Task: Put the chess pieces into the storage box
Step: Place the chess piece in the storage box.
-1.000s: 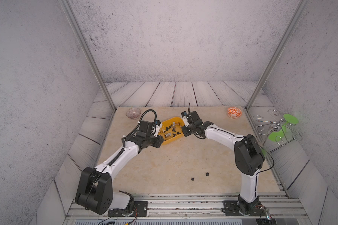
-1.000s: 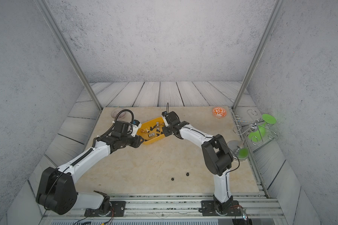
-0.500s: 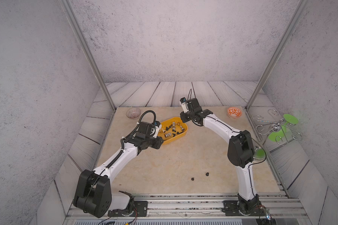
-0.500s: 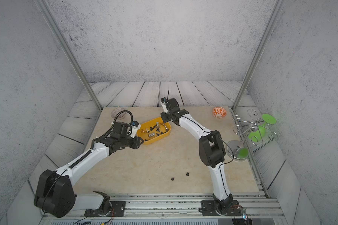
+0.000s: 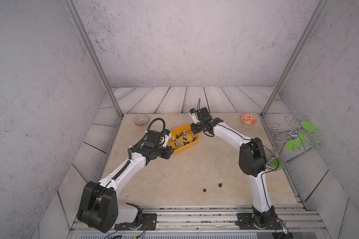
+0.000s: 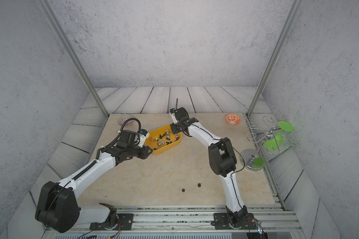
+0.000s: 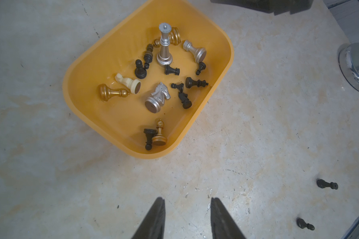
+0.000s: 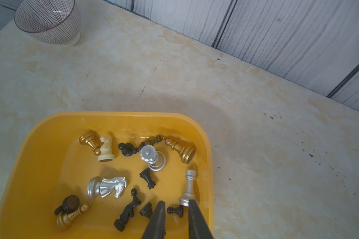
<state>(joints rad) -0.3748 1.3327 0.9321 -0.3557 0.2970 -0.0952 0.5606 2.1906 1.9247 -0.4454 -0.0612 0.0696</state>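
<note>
The yellow storage box (image 5: 184, 149) (image 6: 166, 150) (image 7: 104, 118) (image 8: 39, 165) sits left of centre toward the back, holding several chess pieces: black, gold, silver and one cream. Two small black pieces (image 5: 204, 190) (image 5: 220, 185) (image 7: 326, 184) (image 7: 305, 224) lie on the table near the front. My left gripper (image 5: 170, 153) (image 7: 187, 199) hovers beside the box's near-left corner, open and empty. My right gripper (image 5: 195, 130) (image 8: 176, 201) hangs over the box's far right end. Its jaws stand slightly apart and grip nothing; a black pawn (image 8: 175, 210) lies on the box floor below them.
A clear ribbed bowl (image 5: 141, 120) (image 8: 48, 20) stands at the back left and an orange-patterned bowl (image 5: 249, 119) at the back right. A wire stand with green parts (image 5: 294, 136) and its chrome base (image 5: 274, 163) (image 7: 356, 66) occupy the right edge.
My right gripper moved toward the rear and rose a little, and is now over the box's far right end. The left arm has hardly moved.
</note>
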